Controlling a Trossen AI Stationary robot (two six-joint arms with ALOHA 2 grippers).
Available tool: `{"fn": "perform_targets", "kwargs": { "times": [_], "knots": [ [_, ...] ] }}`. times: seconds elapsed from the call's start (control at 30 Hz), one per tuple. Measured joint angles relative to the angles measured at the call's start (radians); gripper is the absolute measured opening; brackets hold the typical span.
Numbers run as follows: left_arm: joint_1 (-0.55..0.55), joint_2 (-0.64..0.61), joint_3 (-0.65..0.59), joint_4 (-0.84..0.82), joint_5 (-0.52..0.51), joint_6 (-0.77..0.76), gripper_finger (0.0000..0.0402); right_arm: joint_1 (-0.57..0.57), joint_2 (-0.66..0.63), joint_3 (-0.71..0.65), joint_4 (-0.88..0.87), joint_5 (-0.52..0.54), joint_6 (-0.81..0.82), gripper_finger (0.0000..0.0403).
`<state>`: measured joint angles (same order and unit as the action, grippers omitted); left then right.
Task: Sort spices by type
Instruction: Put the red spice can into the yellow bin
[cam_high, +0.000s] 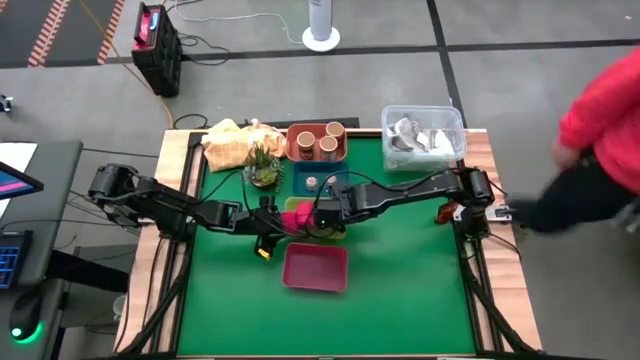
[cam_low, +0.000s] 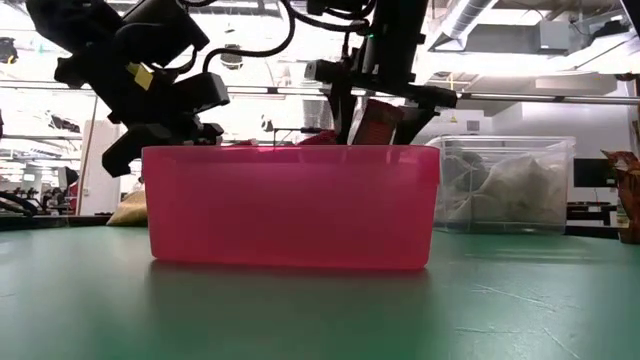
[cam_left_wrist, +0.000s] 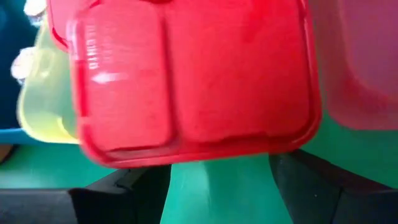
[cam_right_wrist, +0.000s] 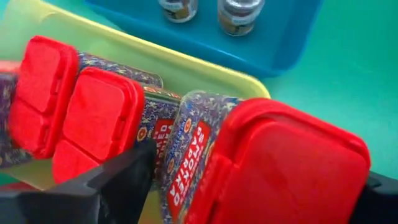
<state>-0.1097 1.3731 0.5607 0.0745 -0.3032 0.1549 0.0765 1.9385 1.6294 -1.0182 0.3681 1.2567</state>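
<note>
The pink tray (cam_high: 316, 268) sits at table centre. At its 12 o'clock, over the green tray (cam_right_wrist: 186, 68), the right gripper (cam_right_wrist: 249, 186) stands spread around a red-lidded tin (cam_right_wrist: 273, 168). The left gripper (cam_left_wrist: 217, 186) is part open at another tin (cam_left_wrist: 186, 81).

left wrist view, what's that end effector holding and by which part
The left end effector has a red-lidded spice tin right ahead of its fingers, lid toward the camera. Whether they grip it, and where, cannot be told.
</note>
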Motion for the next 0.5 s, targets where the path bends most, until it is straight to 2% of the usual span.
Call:
{"fn": "perform_targets", "kwargs": {
  "times": [0.17, 0.5],
  "knots": [
    [0.000, -0.001, 0.003, -0.017, 0.041, -0.007, 0.0256, -0.008, 0.000, 0.000, -0.023, -0.006, 0.003, 0.0368],
    [0.000, -0.010, 0.004, -0.038, 0.026, 0.019, 0.0256, -0.048, -0.001, 0.002, -0.019, -0.072, -0.079, 0.0341]
  ]
}}
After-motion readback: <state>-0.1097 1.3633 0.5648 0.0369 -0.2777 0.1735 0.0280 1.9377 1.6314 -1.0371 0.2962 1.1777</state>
